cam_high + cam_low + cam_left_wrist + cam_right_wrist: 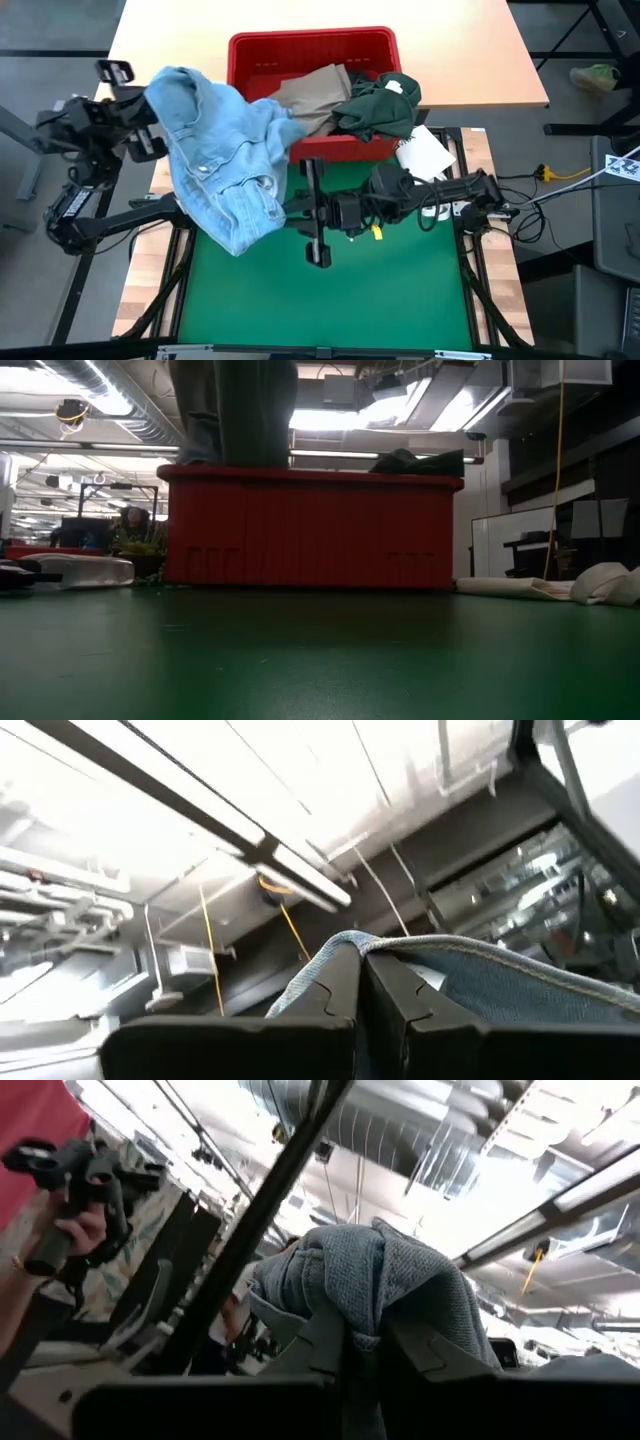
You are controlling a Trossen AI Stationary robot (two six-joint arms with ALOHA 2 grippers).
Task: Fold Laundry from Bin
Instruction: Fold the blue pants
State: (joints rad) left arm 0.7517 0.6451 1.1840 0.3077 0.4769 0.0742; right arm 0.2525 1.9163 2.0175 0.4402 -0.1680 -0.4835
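Note:
A light blue denim garment (215, 160) is spread in the air between my two grippers, clear of the green mat (330, 300). My left gripper (152, 100) is shut on it at the far left, and my right gripper (290, 208) is shut on it over the mat's middle. In the low view the garment (235, 410) hangs down to the rim of the red bin (310, 530). Tan khaki trousers (315, 95) lie in the bin (300, 45). A dark green garment (378, 110) is draped over its near right rim. My left gripper pinches a hemmed edge of the garment (400, 948) between its two shut fingers (330, 995), which slant upward. The cloth runs off from the fingertips fairly taut; I cannot tell how many layers. My right gripper pinches a bunched fold of the garment (370, 1280) between its fingers (320, 1340), which also slant upward. Several layers bulge over the fingertips, and the rest hangs off to one side.
A white cloth bag (425, 150) lies by the bin's near right corner, its straps at the mat's right. A tan table (480, 50) stands behind the bin. Across the mat from the table, a person's hand (75, 1230) holds a dark handle.

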